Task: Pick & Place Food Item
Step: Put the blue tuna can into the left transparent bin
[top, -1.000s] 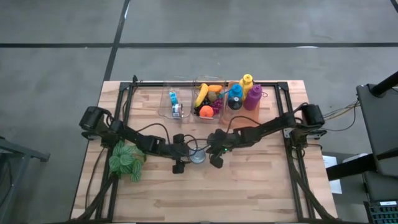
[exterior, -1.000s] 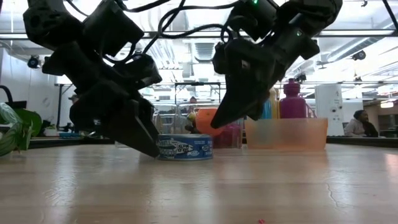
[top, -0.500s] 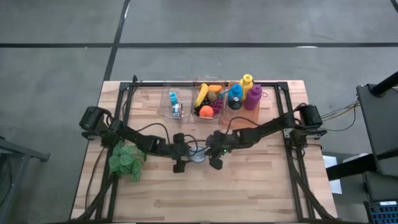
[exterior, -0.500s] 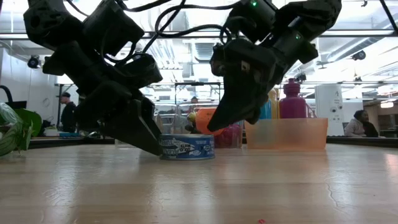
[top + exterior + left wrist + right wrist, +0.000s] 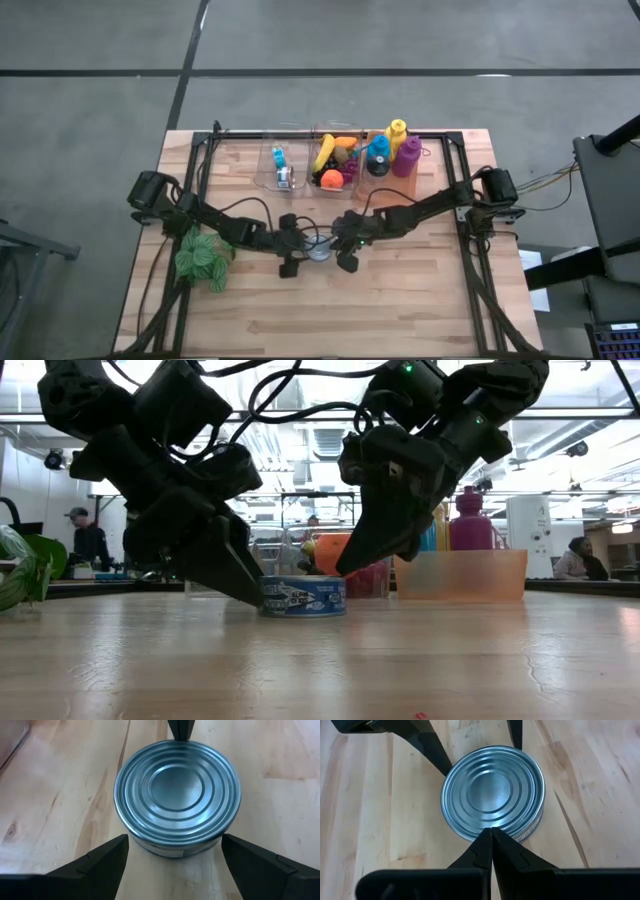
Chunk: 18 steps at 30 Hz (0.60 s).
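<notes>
Left wrist view: flat tin can (image 5: 177,797) upright on the tabletop (image 5: 55,795), flanked by the left gripper (image 5: 172,862) with fingers spread; right gripper (image 5: 491,845), fingers together, hovers beside it; closing evenly on the rim should prevent sliding

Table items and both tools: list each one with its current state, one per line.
Can: upright on the table, lid sealed, not gripped.
Left tool: open, fingers either side of the can.
Right tool: shut, tip at the can's rim.
Purple bottle: upright, capped.
Fruit bin: filled.
</notes>
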Available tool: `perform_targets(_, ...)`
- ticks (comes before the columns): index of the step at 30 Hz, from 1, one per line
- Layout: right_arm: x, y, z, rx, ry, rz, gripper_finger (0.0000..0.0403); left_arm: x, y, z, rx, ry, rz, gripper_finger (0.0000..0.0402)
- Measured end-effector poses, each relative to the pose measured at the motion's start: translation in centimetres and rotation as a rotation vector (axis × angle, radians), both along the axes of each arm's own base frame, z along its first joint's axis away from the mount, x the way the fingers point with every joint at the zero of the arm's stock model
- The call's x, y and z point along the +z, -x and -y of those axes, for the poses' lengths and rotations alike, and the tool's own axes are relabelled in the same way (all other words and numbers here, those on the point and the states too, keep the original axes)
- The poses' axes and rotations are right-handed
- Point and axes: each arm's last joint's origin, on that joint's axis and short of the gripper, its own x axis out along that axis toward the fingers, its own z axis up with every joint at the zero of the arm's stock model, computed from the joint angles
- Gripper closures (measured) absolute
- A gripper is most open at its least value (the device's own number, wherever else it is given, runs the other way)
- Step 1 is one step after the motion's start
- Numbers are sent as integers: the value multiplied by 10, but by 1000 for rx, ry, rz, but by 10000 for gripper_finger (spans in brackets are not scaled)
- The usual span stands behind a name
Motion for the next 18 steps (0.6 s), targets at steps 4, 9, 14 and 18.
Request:
perform_targets(4,-1,2,0,-14,-9,-33,395,2,-2,0,0,6,27,80)
perform_targets(9,-2,3,0,-14,-8,-42,395,3,-3,0,-17,-12,38,80)
perform_targets(14,-2,4,0,-18,-12,-48,395,4,-4,0,-27,-23,64,80)
perform_targets(18,-3,4,0,-17,-14,-50,395,5,-5,-2,-26,-22,66,80)
